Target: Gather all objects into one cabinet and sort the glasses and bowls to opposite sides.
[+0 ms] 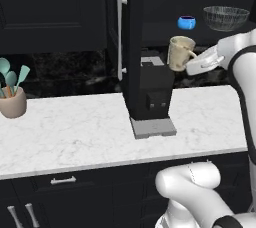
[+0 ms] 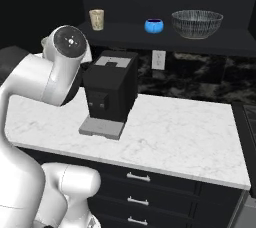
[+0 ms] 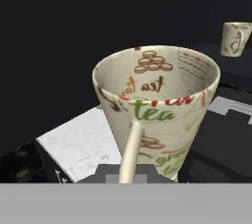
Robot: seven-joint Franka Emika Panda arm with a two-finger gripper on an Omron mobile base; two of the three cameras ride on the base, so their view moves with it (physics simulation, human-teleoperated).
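Tool (image 1: 192, 61) clamped shut on the handle of a cream mug (image 1: 179, 53), held in the air above the black coffee machine (image 1: 152, 92). Beyond the tool, on the cabinet shelf (image 2: 210, 44), stand a second mug (image 2: 97, 19), blue vessel (image 2: 154, 25) and see-through bowl (image 2: 196, 23).

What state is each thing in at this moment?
Held mug: upright, lifted above the coffee machine, gripped at its handle.
Gripper: shut on the held mug.
Second mug: upright on the cabinet shelf.
Blue vessel: upright on shelf.
Bowl: upright on shelf.
Cabinet door: open.
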